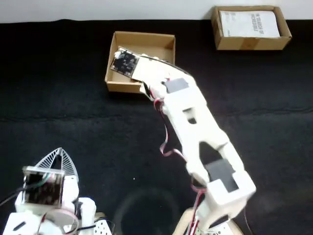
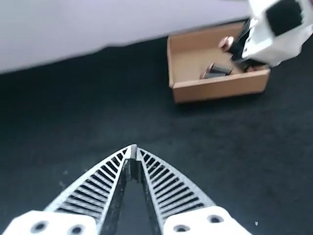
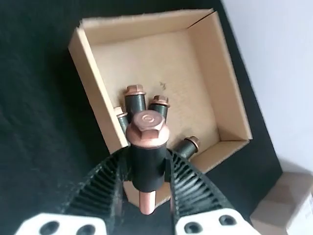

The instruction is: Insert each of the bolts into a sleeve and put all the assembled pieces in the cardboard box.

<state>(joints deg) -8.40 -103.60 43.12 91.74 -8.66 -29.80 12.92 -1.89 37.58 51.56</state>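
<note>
The right gripper (image 3: 145,159) was clamped on an assembled piece (image 3: 145,149): a copper-coloured bolt (image 3: 147,129) seated in a black sleeve (image 3: 144,171), its hexagonal head turned toward the wrist camera and the tip of its shank showing out of the sleeve's far end. The ribbed fingers (image 3: 105,183) pressed on the sleeve from both sides. The piece hung over the cardboard box (image 3: 222,83), close above one of its side walls. Four more pieces (image 3: 135,100) lay inside the box, three bunched together by that same wall and the fourth apart by the adjoining one (the bolt heads showed plainly, the sleeves less so). In the high view the right arm (image 1: 195,127) stretched across the black cloth (image 1: 73,98) with its wrist over the box. The left gripper (image 2: 133,152) had its fingers together, tips meeting with nothing between them, high over the cloth and well apart from the box. A second box (image 1: 249,44) holding a printed sheet sat at the table's far edge.
</note>
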